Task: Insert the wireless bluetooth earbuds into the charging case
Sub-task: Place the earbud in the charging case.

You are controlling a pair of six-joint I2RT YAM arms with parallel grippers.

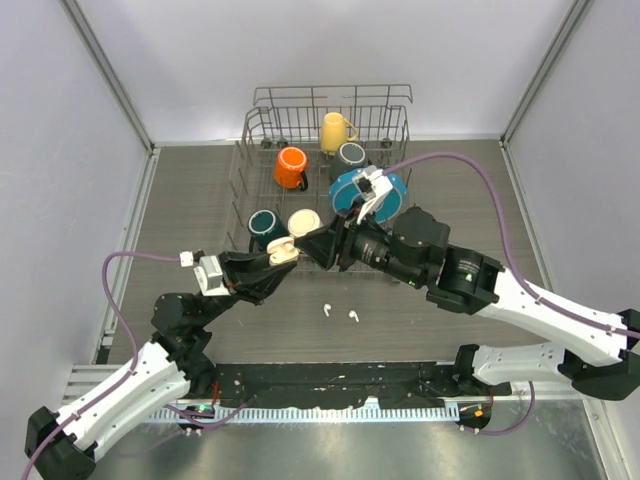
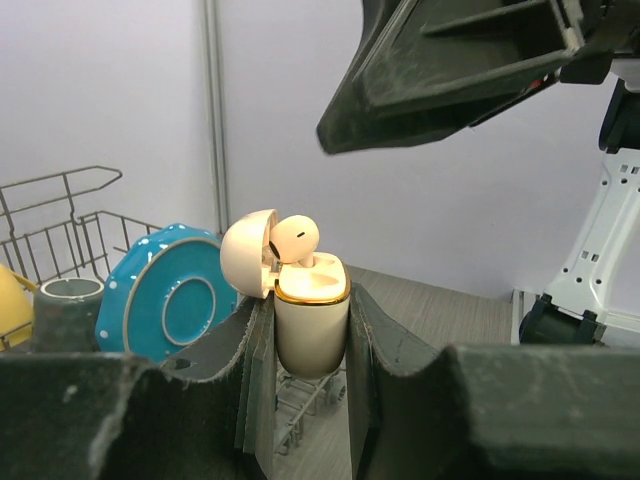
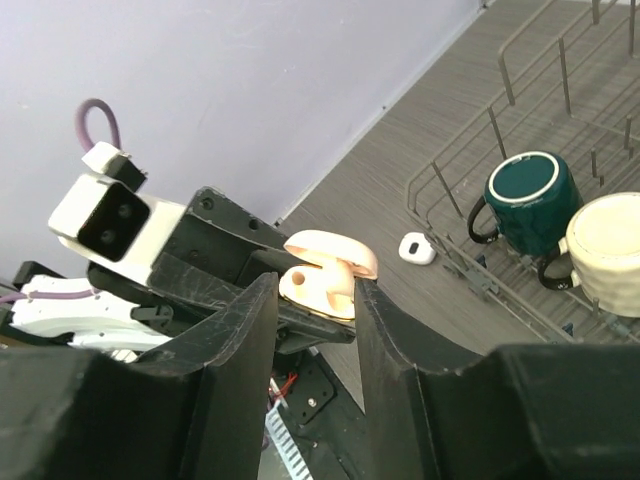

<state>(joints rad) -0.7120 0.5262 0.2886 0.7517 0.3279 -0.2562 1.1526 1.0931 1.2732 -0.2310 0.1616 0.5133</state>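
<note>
Gripped in left hand (image 2: 310,305), just below parted right hand (image 3: 312,300): open case (image 2: 312,335) with earbud (image 2: 295,238) perched half-seated at its mouth, liable to pop out if nudged sideways or lid (image 2: 248,252) shut early.

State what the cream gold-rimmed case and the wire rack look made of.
Cream rounded charging case: likely plastic, smooth satin, soft highlights; its gold rim shines like metallic coating. Grey wire dish rack: probably metal, thin rigid rods, dull finish.

Pale lavender walls (image 1: 300,50); grey wood-grain tabletop (image 1: 190,200); even light.
</note>
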